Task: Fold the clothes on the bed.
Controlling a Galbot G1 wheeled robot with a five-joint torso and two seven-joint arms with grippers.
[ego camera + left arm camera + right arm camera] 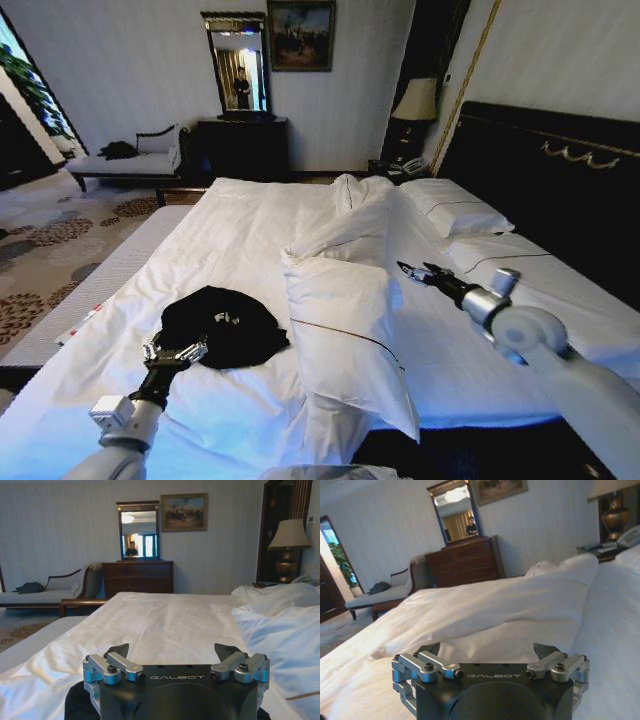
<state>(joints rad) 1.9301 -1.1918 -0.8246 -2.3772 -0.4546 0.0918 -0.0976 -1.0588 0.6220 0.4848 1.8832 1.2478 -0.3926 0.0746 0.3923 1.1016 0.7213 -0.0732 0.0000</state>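
The black T-shirt point(222, 325) lies bunched in a rounded heap on the white duvet of the bed point(250, 240), toward the foot end and nearer the bed's left edge than its middle. It is crumpled rather than spread flat, so collar and hem cannot be told apart; the heap is a little wider than deep, its long axis running roughly along the bed's length, and small white lettering shows on its upper surface. Just beside the heap, toward the middle of the bed, a long white pillow point(345, 335) lies across the bed's width, with more pillows point(455, 207) near the dark headboard point(560, 190).

The left end effector point(176, 352) sits at the near edge of the T-shirt, low over the duvet, its fingers point(118, 650) spread apart; in the left wrist view the dark fabric point(80, 702) shows just under its body, with nothing between the fingertips. The right end effector point(412, 271) hangs over the sheet on the far side of the long pillow, well apart from the T-shirt, its fingers point(546, 649) likewise spread apart and holding nothing.

Beyond the far side of the bed stand a dark dresser point(243, 147) with a mirror point(238, 65), and a chaise point(125, 165) along the wall.
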